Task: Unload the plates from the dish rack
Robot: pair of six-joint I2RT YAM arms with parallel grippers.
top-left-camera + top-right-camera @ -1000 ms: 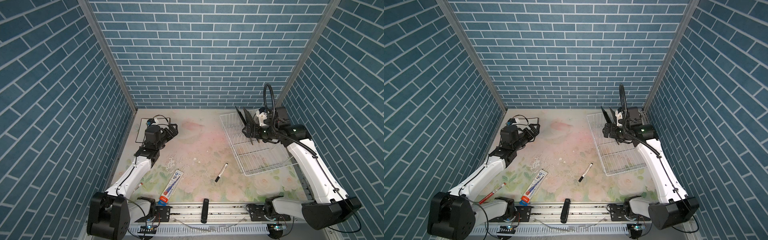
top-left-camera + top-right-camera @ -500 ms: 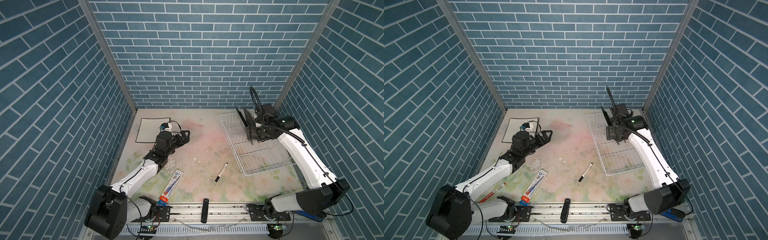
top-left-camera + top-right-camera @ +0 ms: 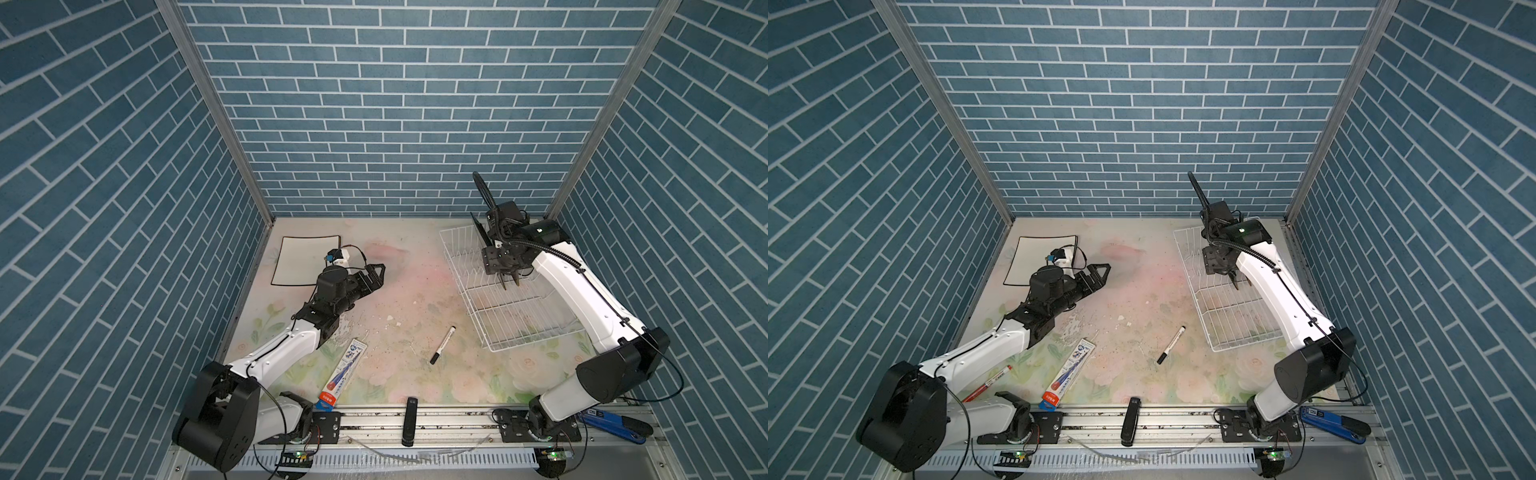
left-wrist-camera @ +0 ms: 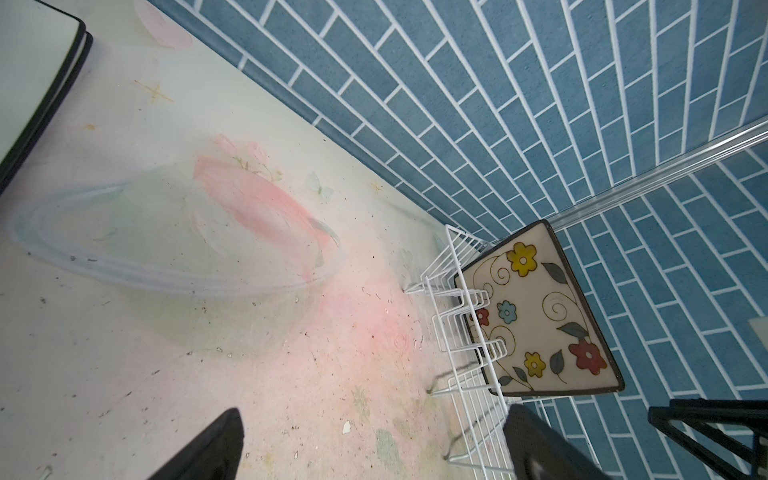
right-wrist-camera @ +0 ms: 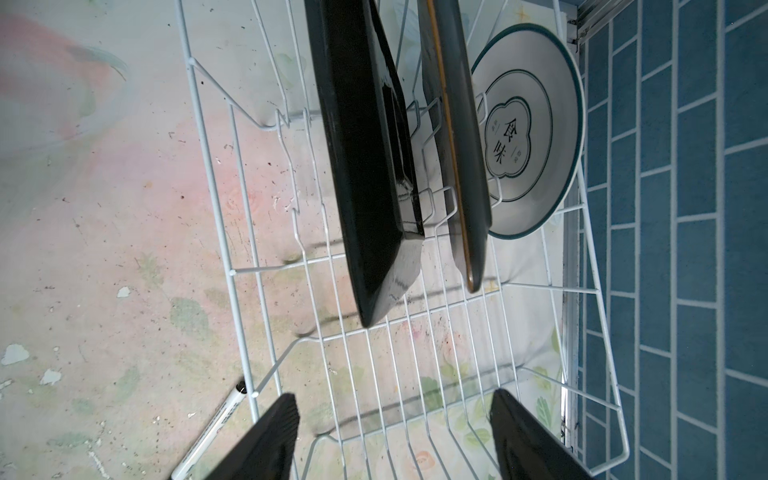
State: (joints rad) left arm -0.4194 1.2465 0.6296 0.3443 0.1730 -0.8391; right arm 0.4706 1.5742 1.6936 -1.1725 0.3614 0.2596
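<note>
- at the far right, the white wire dish rack holds three plates on edge at its far end: a glossy black square plate, a cream flowered plate and a round white plate with dark rings.
- a white black-rimmed plate lies flat at far left.
- right gripper hangs over the rack, jaws apart, holding nothing.
- left gripper gapes wide, empty, just right of the flat plate.

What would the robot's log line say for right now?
left gripper open, empty | right gripper open, empty, over dish rack | three plates upright in rack | white plate flat on table
</note>
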